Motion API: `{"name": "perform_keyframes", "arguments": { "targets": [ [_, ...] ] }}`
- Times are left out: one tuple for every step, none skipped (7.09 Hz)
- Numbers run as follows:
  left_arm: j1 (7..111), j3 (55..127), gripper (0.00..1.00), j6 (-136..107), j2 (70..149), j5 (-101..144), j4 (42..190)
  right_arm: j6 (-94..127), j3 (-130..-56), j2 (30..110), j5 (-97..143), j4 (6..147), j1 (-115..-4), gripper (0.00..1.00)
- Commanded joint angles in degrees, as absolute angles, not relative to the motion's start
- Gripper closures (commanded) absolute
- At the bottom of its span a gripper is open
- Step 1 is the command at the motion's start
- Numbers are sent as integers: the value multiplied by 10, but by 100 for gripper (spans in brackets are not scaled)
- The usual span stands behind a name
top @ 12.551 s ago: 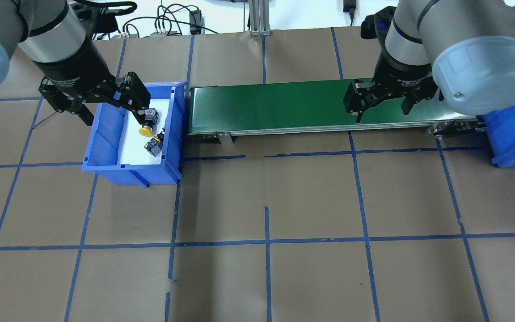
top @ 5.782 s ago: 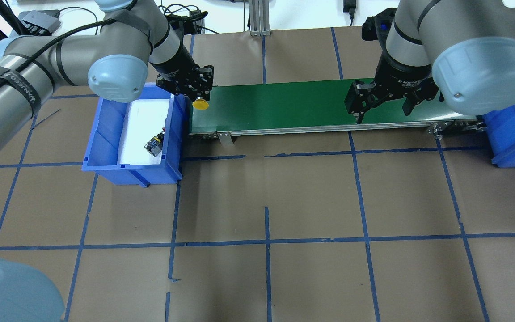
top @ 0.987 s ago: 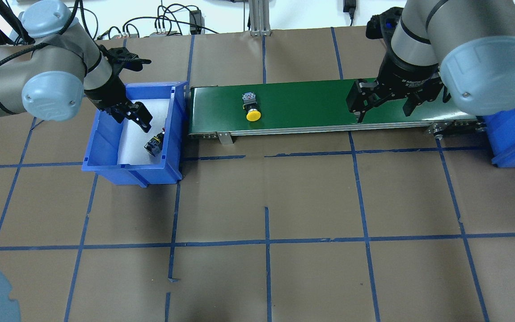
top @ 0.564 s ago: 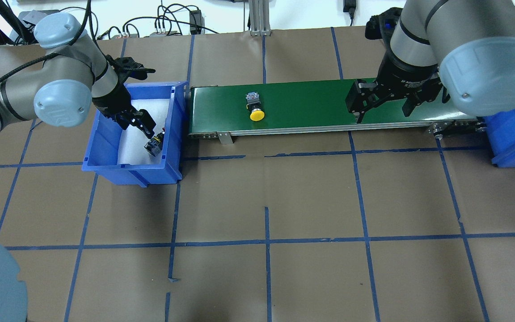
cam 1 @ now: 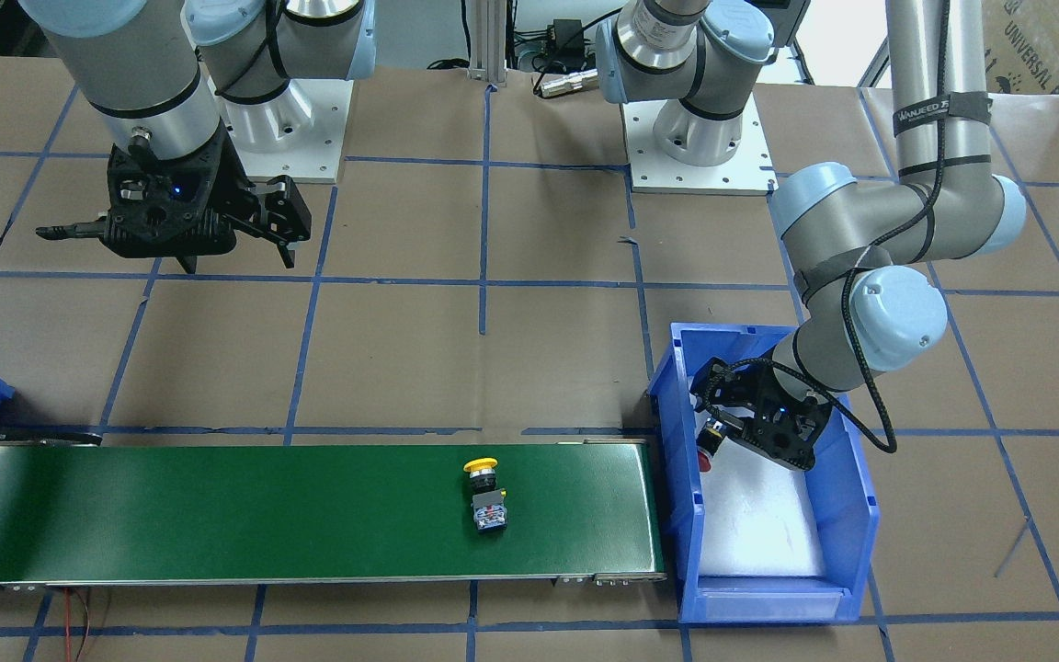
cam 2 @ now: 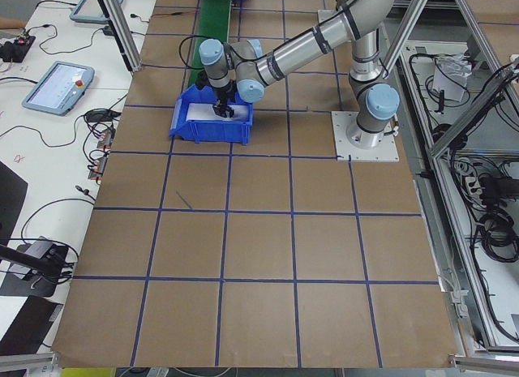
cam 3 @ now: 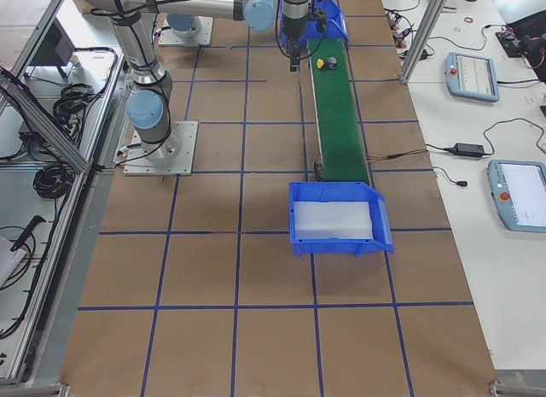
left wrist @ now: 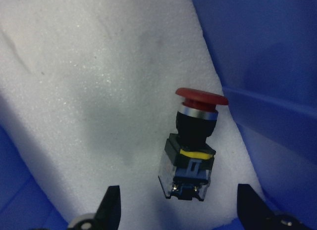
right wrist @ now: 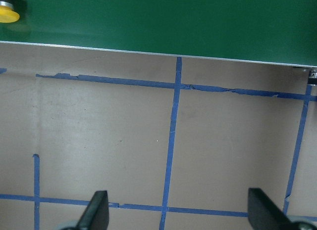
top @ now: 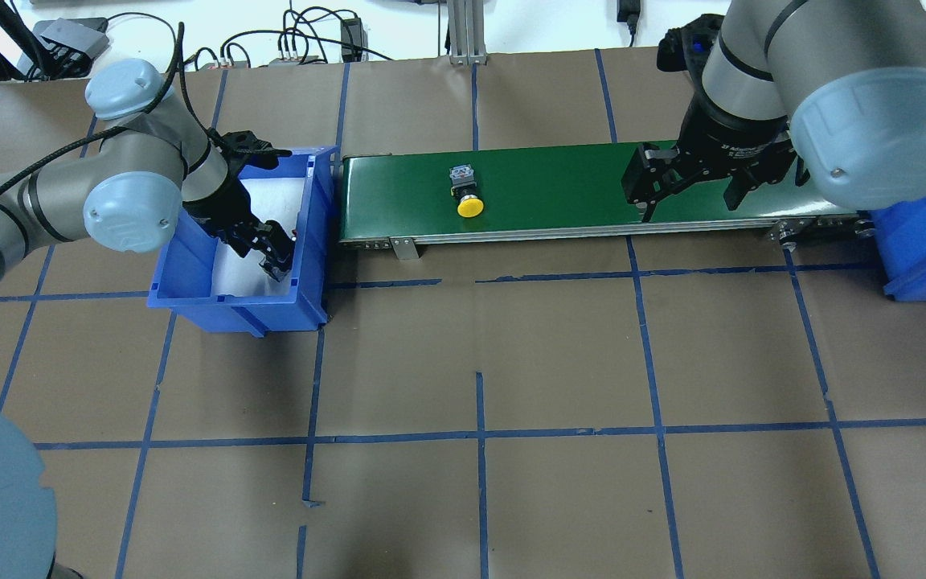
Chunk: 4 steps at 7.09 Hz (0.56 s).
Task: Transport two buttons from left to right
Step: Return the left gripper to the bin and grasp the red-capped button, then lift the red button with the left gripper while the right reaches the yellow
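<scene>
The yellow button (top: 467, 194) lies on its side on the green conveyor belt (top: 559, 189), left of the middle; it also shows in the front view (cam 1: 483, 492). The red button (left wrist: 193, 143) lies on white foam in the left blue bin (top: 190, 261); its red cap shows in the front view (cam 1: 705, 448). My left gripper (left wrist: 181, 210) is open and low in the bin, with one finger on each side of the red button's contact block, not touching it. My right gripper (top: 688, 193) is open and empty above the table paper in front of the belt.
A second blue bin (top: 917, 249) with a white foam liner stands at the belt's right end. The belt's metal side rail (top: 511, 233) runs along its near edge. Brown table paper with blue tape lines (top: 479, 434) lies in front.
My left gripper has moved down and forward in the left bin onto the red button. The yellow button has travelled a little to the right on the belt. My right gripper has not moved.
</scene>
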<state>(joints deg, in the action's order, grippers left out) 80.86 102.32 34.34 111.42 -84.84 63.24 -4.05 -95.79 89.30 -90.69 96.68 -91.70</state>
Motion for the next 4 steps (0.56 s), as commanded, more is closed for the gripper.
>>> {"name": "perform_keyframes", "arguments": {
  "targets": [
    [809,1027,24,343,1122,-842,618,-59,-957,893,-912,968,-921,0],
    [809,1021,36,344,1130,-843,614,-55,-948,878,-913,1009,-930,0],
    [809,1027,51,344,1130,-844,612,-46,-922,861,-918,1019,-950,0],
    [809,1019,57,342,1130,-844,613,-38,-874,807,-930,1020,-969,0]
  ]
}}
